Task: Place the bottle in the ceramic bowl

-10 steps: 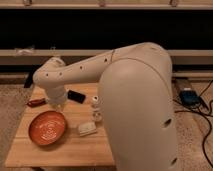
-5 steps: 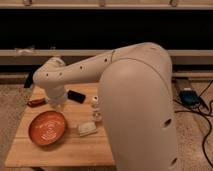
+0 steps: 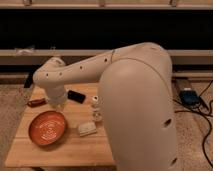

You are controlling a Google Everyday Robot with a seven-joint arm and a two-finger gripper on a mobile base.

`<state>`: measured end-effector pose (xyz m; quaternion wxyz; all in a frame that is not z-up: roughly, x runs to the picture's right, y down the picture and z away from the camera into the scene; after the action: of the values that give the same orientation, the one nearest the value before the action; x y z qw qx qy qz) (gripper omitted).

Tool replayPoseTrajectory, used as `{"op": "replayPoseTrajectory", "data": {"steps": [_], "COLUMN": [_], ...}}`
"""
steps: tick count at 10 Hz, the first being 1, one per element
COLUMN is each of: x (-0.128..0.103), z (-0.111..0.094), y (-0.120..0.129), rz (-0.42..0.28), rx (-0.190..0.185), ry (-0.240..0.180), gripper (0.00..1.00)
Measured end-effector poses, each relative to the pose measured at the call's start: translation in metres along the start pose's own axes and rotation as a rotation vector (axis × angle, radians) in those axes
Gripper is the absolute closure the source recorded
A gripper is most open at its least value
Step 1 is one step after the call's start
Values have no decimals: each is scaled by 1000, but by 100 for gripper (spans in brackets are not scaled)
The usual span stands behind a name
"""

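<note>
Matches the earlier frame in every part; no shift seen in the arm (image 3: 135,100) or in any thing on the table (image 3: 60,152). Keeps the tool (image 3: 57,103) raised over the far rim of the ceramic bowl (image 3: 47,127); cannot tell whether wide, narrow or holding something. Shows the bottle (image 3: 96,114) upright on the table, right of the bowl and apart from it, just beside the arm. Near it a whitish block (image 3: 86,128), a black flat thing (image 3: 76,96), and a reddish thing (image 3: 36,102) at the left edge. Covers the right part of the table with the arm
</note>
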<state>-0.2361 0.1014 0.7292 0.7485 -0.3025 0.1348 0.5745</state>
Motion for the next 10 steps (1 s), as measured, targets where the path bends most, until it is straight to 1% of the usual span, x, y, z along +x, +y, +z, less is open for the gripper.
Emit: {"op": "replayPoseTrajectory", "data": {"steps": [1, 2, 4, 6, 7, 9, 10], "x": [0, 0, 1, 4, 5, 12, 16], "z": [0, -3, -11, -33, -42, -61, -67], "y": [0, -5, -22, -46, -54, -68, -79], "rz": [1, 17, 51, 103, 118, 158, 182], "rx": [-1, -4, 3, 4, 11, 32, 43], "ry": [-1, -17, -53, -111, -132, -189, -210], "gripper": [68, 68, 68, 68, 68, 68, 68]}}
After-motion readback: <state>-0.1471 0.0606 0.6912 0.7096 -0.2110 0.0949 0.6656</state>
